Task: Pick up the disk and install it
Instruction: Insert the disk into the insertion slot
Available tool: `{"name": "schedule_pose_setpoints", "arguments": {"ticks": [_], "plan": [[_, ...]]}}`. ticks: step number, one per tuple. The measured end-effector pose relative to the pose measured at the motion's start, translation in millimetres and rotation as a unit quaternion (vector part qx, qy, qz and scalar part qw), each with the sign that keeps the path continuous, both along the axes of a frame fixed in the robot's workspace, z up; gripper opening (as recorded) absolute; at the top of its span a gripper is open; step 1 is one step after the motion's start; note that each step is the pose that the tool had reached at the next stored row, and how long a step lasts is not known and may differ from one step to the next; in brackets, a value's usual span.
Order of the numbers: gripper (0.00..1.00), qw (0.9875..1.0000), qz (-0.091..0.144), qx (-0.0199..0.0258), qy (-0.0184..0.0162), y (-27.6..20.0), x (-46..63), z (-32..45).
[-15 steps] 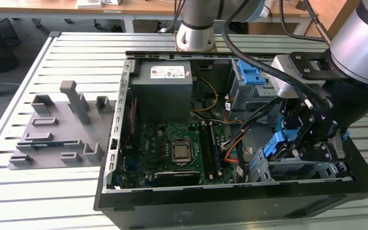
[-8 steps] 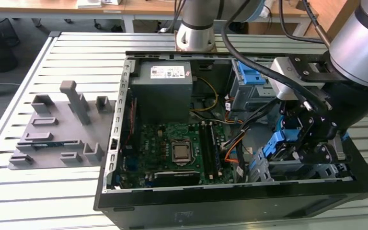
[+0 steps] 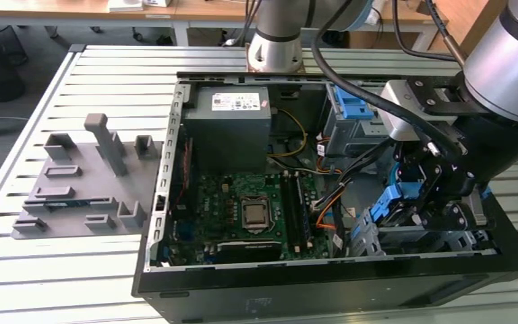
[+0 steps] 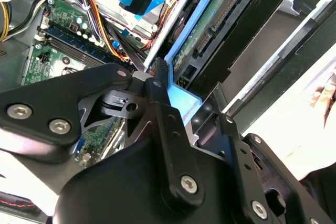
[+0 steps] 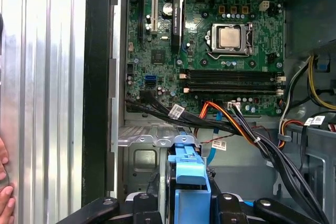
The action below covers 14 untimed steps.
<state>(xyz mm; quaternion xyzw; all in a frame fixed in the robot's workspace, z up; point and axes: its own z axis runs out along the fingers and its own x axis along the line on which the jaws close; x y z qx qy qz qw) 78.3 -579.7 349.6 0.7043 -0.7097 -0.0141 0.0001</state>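
Note:
My gripper point(image 3: 414, 208) hangs inside the open computer case, over the grey metal drive cage point(image 3: 425, 237) at the exterior view's right front corner. It is part open around the disk point(image 3: 392, 202), which stands on edge with its blue bracket showing. In the second wrist view a black finger point(image 4: 164, 109) is close to the blue bracket point(image 4: 185, 100), and the disk's green circuit side point(image 4: 207, 24) runs away from it. In the first wrist view the blue bracket point(image 5: 189, 179) sits between the two fingers, just short of the cage's rim point(image 5: 152, 141).
The motherboard point(image 3: 250, 209), power supply point(image 3: 227, 121) and loose cables point(image 3: 331, 196) fill the case. A blue-latched tray point(image 3: 353, 108) sits on the rear cage. A grey fixture point(image 3: 79, 192) lies on the slatted table at the exterior view's left. A person's hand point(image 5: 5, 198) rests beside the case.

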Motion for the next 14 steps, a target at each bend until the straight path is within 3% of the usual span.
{"name": "schedule_pose_setpoints", "arguments": {"ticks": [4, 9, 14], "plan": [[0.44, 1.0000, 0.000, 0.0005, 0.0000, 0.0, 0.0, 0.1], [0.44, 1.0000, 0.000, 0.0055, 0.0000, 0.0, 0.0, 0.7], [0.44, 1.0000, 0.000, 0.0058, 0.0000, 0.0, 0.0, 0.7]]}}
